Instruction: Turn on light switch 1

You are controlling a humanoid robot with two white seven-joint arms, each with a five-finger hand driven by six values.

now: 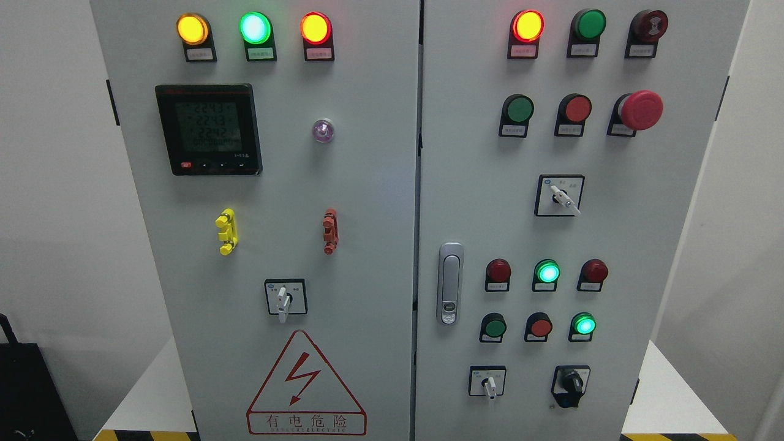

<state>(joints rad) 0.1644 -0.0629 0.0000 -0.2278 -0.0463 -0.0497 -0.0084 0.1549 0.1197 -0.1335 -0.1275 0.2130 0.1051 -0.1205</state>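
Currently no robot hand shows, so its state cannot be told, and the grey cabinet [367, 184] faces the camera with several lamps lit and its switches untouched.

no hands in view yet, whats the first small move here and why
Probably raise one arm toward the cabinet, since neither hand shows. The labels are too small to tell which control is switch 1; the white rotary switch on the left door is only a guess.

On the left door [269, 245], the meter [208, 130] is set at ten o'clock, a rotary switch [285, 298] at six. The handle [450, 283] is mounted at the right door's [612, 233] nine o'clock edge.
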